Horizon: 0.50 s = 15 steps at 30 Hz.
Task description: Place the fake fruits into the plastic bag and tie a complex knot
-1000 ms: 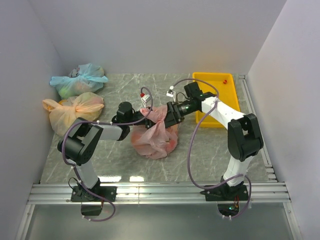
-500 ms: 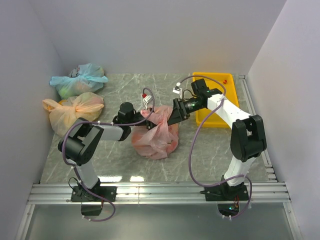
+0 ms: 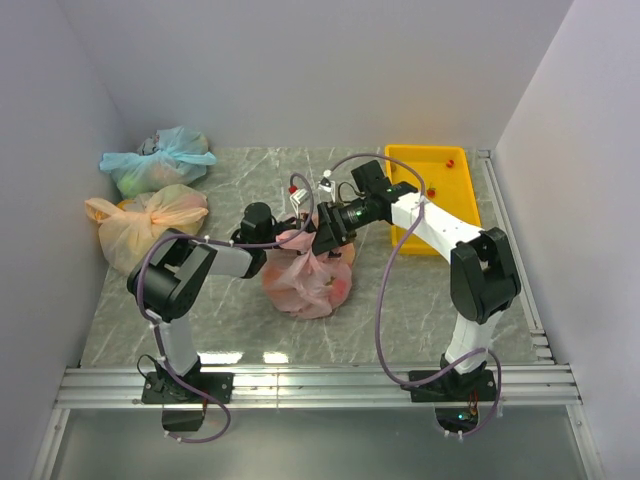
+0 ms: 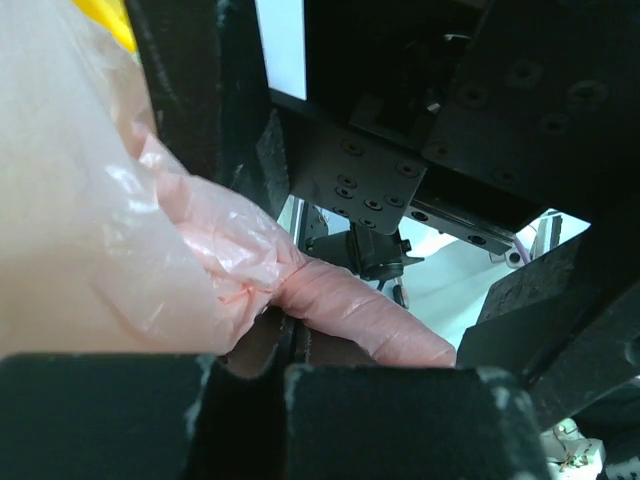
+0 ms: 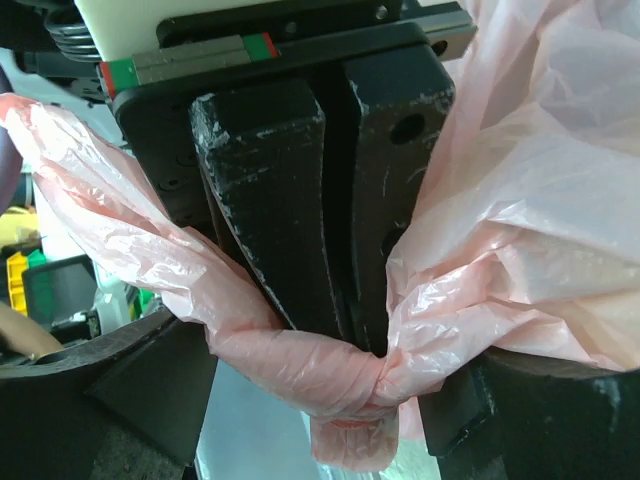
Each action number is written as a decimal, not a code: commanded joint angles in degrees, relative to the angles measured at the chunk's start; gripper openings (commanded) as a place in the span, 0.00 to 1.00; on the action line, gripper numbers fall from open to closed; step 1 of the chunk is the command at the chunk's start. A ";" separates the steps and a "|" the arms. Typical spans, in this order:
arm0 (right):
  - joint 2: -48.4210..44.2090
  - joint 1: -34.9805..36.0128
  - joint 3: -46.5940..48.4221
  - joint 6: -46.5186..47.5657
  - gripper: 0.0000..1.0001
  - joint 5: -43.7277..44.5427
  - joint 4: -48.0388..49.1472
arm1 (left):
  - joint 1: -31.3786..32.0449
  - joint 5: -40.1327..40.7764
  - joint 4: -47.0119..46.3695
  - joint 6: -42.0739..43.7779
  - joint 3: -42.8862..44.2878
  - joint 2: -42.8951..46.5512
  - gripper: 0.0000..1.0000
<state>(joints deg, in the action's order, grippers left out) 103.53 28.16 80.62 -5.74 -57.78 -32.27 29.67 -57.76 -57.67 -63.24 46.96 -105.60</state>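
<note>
Claws meet at 12 o'clock of the plastic bag [image 3: 305, 282]: left claw [image 3: 296, 239] pinches its twisted neck, right claw [image 3: 321, 236] gapes wide around that twist.

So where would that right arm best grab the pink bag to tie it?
The twisted handle of the plastic bag, not its loose body. That strand is bunched into a firm rope running crosswise, with the left jaws shut on it. The right jaws stand open either side, so closing across it beside that pinch, coming from the right, looks best.
</note>
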 commanded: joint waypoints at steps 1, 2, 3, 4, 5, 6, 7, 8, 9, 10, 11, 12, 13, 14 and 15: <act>-0.78 0.76 2.70 2.81 0.78 1.61 -1.03 | 0.83 -0.43 -5.96 -1.09 1.29 0.31 0.00; -1.22 0.41 2.96 3.97 0.79 1.88 -2.43 | 0.83 -0.43 -5.96 -1.01 1.21 0.40 0.00; -2.09 -0.47 3.14 5.11 0.80 2.05 -5.49 | 0.83 -0.51 -5.53 -0.83 1.12 0.48 0.00; -2.19 -0.74 3.58 6.86 0.81 2.58 -7.35 | 0.74 -0.60 -5.52 -0.74 1.03 0.57 0.00; -2.36 -1.09 5.15 10.01 0.82 2.76 -9.63 | 0.83 -0.69 -5.61 -0.65 0.85 0.49 0.00; -2.02 -1.53 6.03 11.61 0.82 2.93 -12.00 | 0.83 -0.69 -5.70 -0.65 0.85 0.57 0.00; -1.92 -2.14 7.00 14.15 0.82 3.37 -16.20 | 0.83 -0.78 -5.70 -0.74 0.77 0.57 0.00; -1.92 -2.41 8.49 15.22 0.83 3.64 -18.07 | 0.83 -0.78 -5.79 -0.74 0.68 0.66 0.00; -1.75 -2.58 9.11 16.27 0.83 3.81 -19.74 | 0.74 -0.78 -5.87 -0.83 0.68 0.75 0.01; -1.92 -3.02 9.73 17.94 0.83 3.99 -22.54 | 0.74 -0.87 -6.05 -0.83 0.68 0.66 0.01; -1.84 -3.37 10.43 18.56 0.84 4.08 -23.53 | 0.74 -0.78 -6.05 -0.83 0.50 0.75 0.00; -2.18 -3.81 10.70 19.18 0.83 3.64 -24.32 | 0.83 -0.60 -6.05 -0.83 0.41 0.66 0.00; -2.45 -4.25 10.79 19.36 0.84 3.29 -25.03 | 0.91 -0.52 -6.23 -1.00 0.41 0.83 0.00; -2.71 -5.30 10.79 19.27 0.84 3.11 -25.21 | 0.83 -0.51 -6.31 -1.09 0.41 0.75 0.00; -3.15 -6.01 10.96 19.79 0.84 2.07 -25.99 | 0.91 -0.60 -6.40 -1.09 0.33 0.84 0.00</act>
<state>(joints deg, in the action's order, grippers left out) 103.50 24.23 89.12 10.17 -54.57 -52.66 29.98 -57.69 -60.07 -64.23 46.96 -105.84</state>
